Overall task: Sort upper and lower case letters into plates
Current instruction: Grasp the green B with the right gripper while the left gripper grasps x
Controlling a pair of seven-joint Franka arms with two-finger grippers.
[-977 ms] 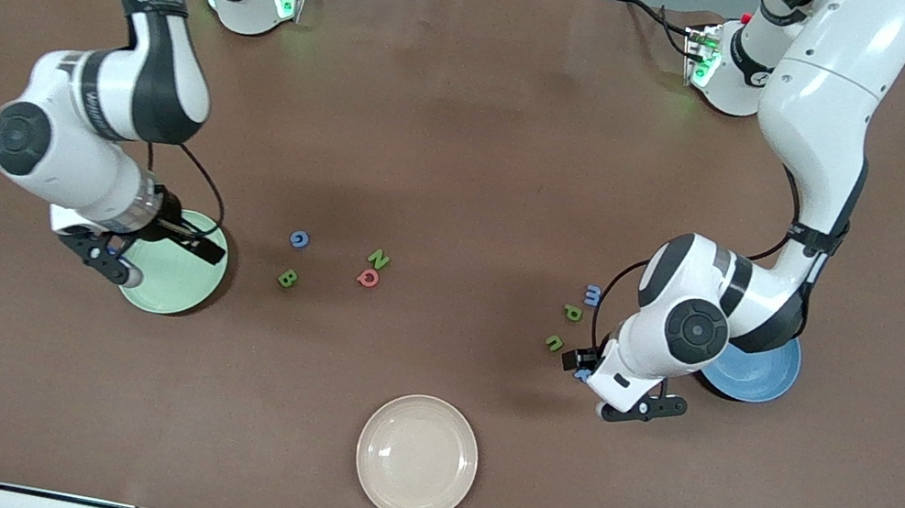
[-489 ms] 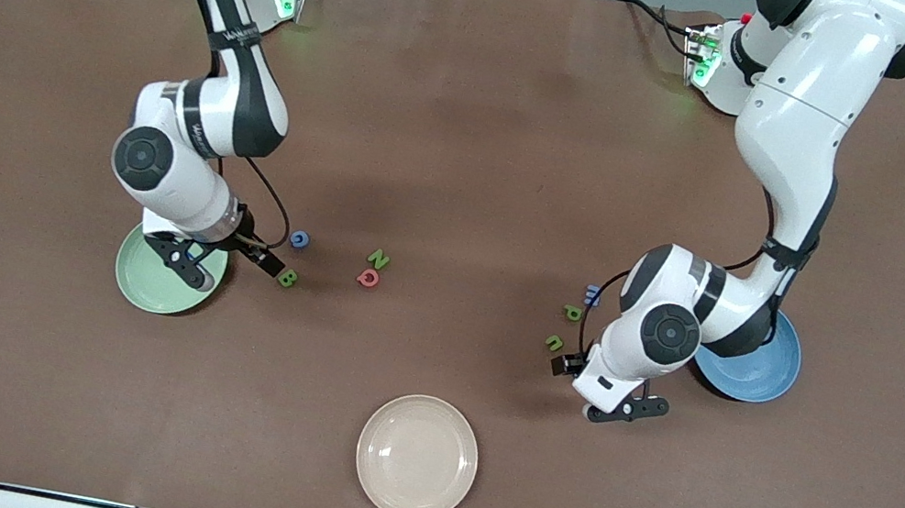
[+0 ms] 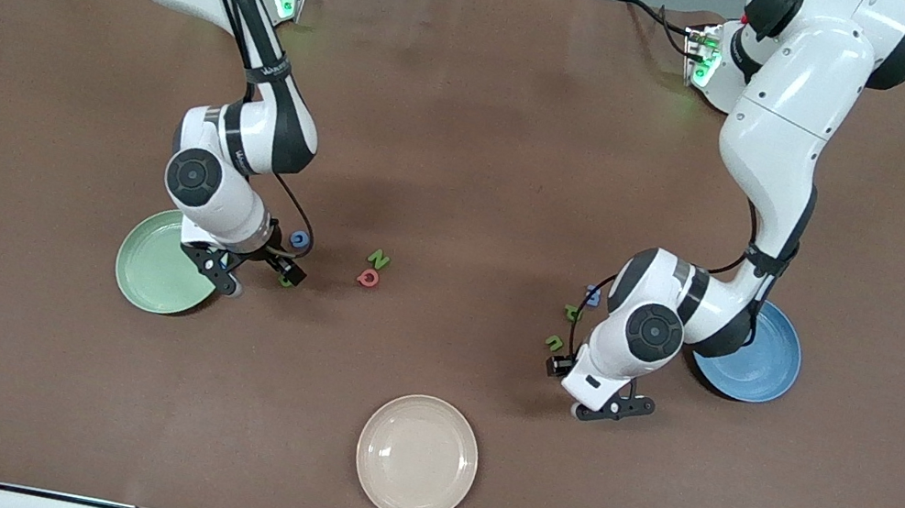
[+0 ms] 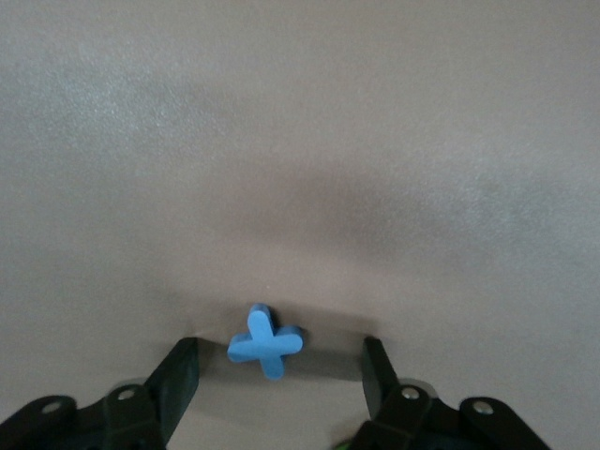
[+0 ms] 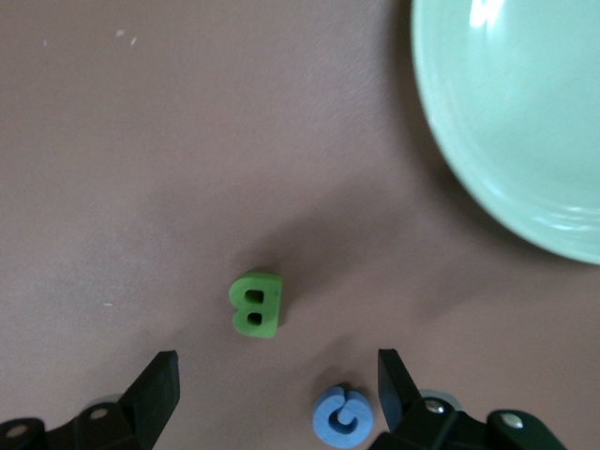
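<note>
The right pincer [image 5: 277,375], jaws apart, hung over a green letter B [image 5: 255,304] on the brown worktop [image 3: 473,137], beside the pale green plate [image 3: 150,280]. The left pincer [image 4: 279,373], also apart, hung over a blue letter x [image 4: 264,338], near the blue plate [image 3: 754,363].

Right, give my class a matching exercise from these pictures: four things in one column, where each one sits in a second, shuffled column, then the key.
Things
1. green letter B
2. blue cross-shaped letter
3. cream plate
4. blue plate

Places
a. nearest the front camera
b. just ahead of the open left gripper
c. toward the end where the left arm stands, partly covered by it
d. just ahead of the open right gripper

Pairs: 1-d, 2-b, 3-a, 4-c
</note>
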